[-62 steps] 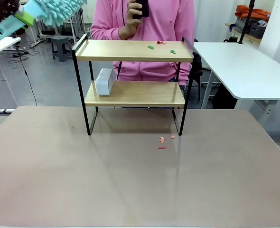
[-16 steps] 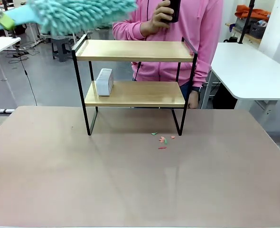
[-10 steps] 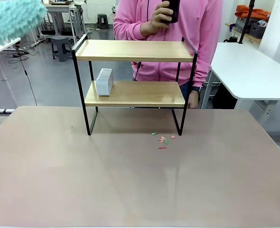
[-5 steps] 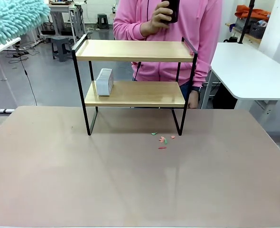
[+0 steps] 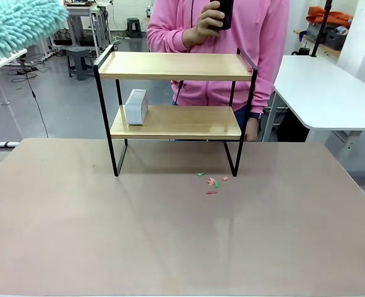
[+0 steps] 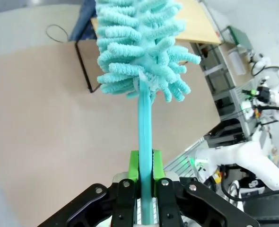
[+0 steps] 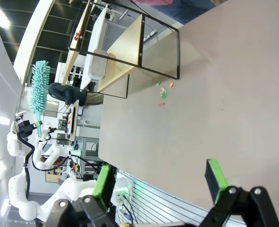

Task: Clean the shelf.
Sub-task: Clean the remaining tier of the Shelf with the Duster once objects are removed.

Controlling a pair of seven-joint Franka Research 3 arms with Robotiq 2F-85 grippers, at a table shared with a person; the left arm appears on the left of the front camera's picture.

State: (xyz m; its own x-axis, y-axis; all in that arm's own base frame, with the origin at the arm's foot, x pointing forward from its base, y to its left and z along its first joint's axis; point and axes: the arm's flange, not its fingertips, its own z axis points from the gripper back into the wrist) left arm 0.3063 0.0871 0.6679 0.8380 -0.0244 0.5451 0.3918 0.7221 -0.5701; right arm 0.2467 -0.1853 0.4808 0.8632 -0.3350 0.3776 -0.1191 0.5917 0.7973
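Observation:
The shelf [image 5: 175, 66], a two-tier rack of light wooden boards on a thin black frame, stands at the table's far side; its top board is bare but for a small red scrap at the right end and a white box [image 5: 136, 106] sits on the lower board's left end. A fluffy teal duster [image 5: 18, 23] hangs high at the far left, clear of the shelf. In the left wrist view my left gripper [image 6: 145, 166] is shut on the duster [image 6: 139, 47] handle. The shelf [image 7: 116, 49] also shows in the right wrist view, far beyond my open right gripper [image 7: 159, 178], which holds nothing.
Small red and green scraps [image 5: 212, 183] lie on the brown table [image 5: 170, 241] by the shelf's right front leg. A person in pink [image 5: 219, 37] stands behind the shelf holding a dark phone. A white table [image 5: 331, 93] is at the right.
The duster swept leftward off the shelf top to the far upper left and is still moving. Scraps once on the top board now lie on the table.

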